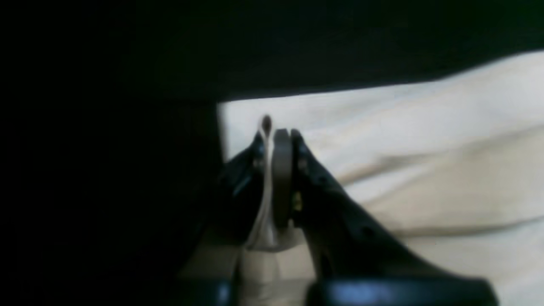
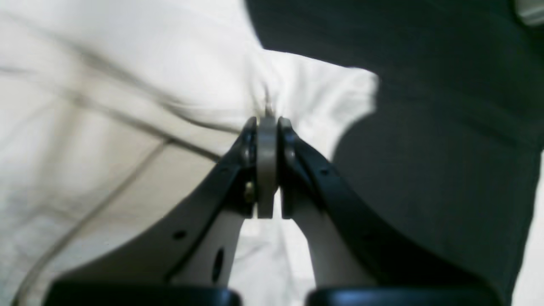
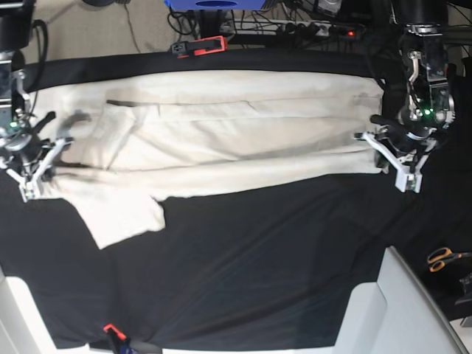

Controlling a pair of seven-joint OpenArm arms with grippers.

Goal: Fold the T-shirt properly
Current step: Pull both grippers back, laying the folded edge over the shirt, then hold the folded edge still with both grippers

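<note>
shirt (image 3: 221, 136) lies stretched across the black surface (image 3: 258, 265), one lengthwise fold made, a sleeve still out. left end effector (image 1: 276, 140) and right end effector (image 2: 267, 127) each clamp a shirt edge. remaining folds outstanding.

Your left gripper (image 1: 276, 136) sits low at the right side of the base view, jaws pressed together on a thin fold of the T-shirt (image 3: 221, 140), which shows as a pale strip between the pads in the left wrist view. Your right gripper (image 2: 267, 123) sits low at the left side of the base view, jaws likewise clamped, with cloth bunched at the tips. Both arms reach down from the far edge, wrists bent toward the surface, well apart from each other.
</note>
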